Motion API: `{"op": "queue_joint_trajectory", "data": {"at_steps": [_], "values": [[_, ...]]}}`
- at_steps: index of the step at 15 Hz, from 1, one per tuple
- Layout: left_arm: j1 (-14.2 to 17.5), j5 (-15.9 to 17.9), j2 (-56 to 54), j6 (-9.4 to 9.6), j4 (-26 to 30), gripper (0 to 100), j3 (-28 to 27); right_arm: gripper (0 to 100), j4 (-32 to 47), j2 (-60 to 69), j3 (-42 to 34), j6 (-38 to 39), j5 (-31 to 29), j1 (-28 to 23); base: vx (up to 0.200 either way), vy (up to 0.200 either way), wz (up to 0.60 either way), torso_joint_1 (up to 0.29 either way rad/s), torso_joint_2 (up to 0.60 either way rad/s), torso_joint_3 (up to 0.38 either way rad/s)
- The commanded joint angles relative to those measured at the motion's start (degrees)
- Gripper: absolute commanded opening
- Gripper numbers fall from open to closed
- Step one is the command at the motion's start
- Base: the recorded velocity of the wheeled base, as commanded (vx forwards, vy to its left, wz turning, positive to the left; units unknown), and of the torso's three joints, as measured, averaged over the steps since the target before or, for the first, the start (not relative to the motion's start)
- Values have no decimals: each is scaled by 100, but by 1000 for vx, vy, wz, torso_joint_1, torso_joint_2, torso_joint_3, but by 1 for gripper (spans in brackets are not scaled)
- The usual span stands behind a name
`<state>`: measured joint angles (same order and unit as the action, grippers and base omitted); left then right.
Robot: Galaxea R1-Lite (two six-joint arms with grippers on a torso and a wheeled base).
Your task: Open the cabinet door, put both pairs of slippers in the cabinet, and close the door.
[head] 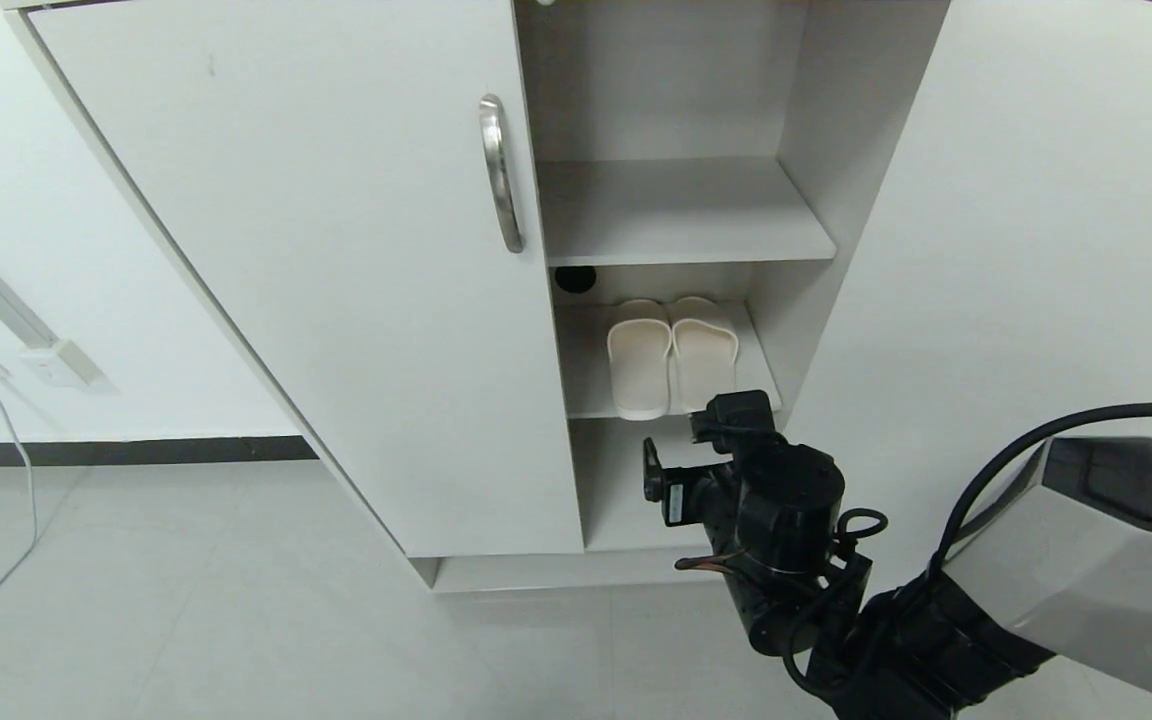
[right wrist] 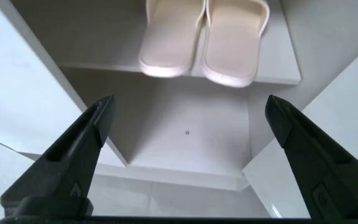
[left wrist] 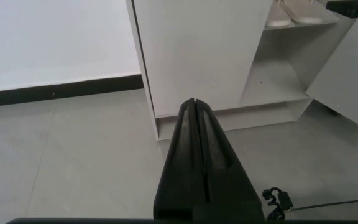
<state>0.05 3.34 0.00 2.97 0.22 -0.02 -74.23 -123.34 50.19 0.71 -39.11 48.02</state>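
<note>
A pair of white slippers (head: 673, 352) sits side by side on the middle shelf (head: 581, 372) of the cabinet (head: 686, 215). The right door (head: 1036, 250) is wide open. The left door (head: 316, 250) is closed. My right gripper (right wrist: 188, 115) is open and holds nothing, in front of the cabinet, lower than the slippers. My left gripper (left wrist: 194, 106) is closed tight over the floor (left wrist: 73, 155).

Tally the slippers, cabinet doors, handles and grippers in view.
Slippers: 2
Doors: 2
Handles: 1
Grippers: 2
Total: 7
</note>
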Motion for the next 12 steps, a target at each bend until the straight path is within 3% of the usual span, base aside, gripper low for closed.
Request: {"op": "queue_joint_trajectory", "data": {"at_steps": [1,9,12], "values": [[4,0,9,1,4,0,2,100,-4,-5,0,0,0,15,0,0,0,0,0,0],[4,0,9,1,4,0,2,100,-4,3,-159,0,87,15,0,0,0,0,0,0],[4,0,9,1,4,0,-6,100,-13,-5,-176,0,96,15,0,0,0,2,1,154]]}}
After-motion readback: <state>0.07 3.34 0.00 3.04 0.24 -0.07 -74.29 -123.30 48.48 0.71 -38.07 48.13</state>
